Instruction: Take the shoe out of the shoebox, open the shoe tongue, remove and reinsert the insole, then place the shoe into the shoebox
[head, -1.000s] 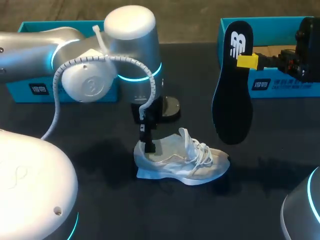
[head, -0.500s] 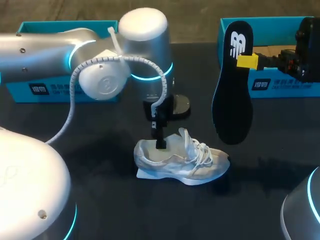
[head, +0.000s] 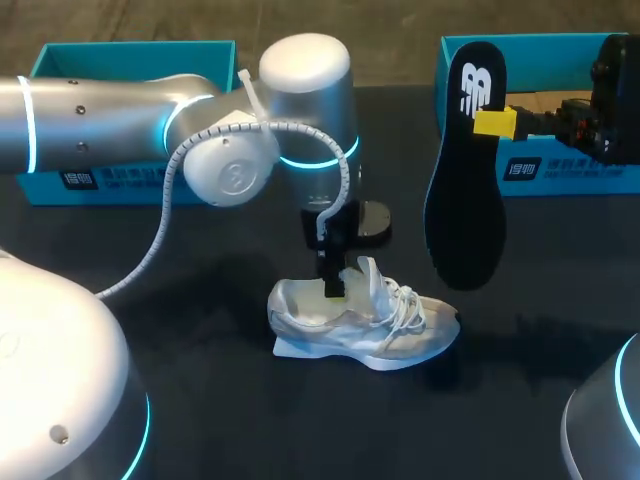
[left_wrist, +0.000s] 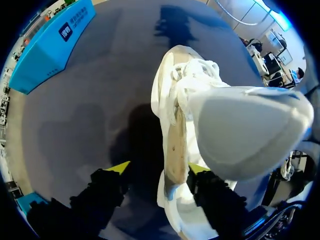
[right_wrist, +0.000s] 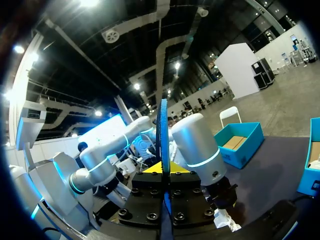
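So the shoe (head: 360, 325) is sitting on its sole on the table (head: 200, 400), bottom middle of the head view, toe pointing right, outside both boxes. The left arm (head: 150, 120) comes in from the left and blocks most of the left box (head: 130, 60) up top, so only its blue rim and front wall show there. The left gripper (head: 333, 290) comes straight down at the shoe's heel opening. From above it's just a dark stub, but the left wrist view shows it spread wide: one finger over the shoe's inside, the other over bare table, the side wall between them, not pinched. The insole (head: 465, 180) hangs upright in the air at upper right, clear of the table, covering part of the right box (head: 560, 165). The right gripper (head: 495, 123) is clamped on it near its top end. In the right wrist view the insole is edge-on, a thin line squeezed between the fingers. That view also catches the left box's tan inside. The right box shows some brown cardboard in the head view.
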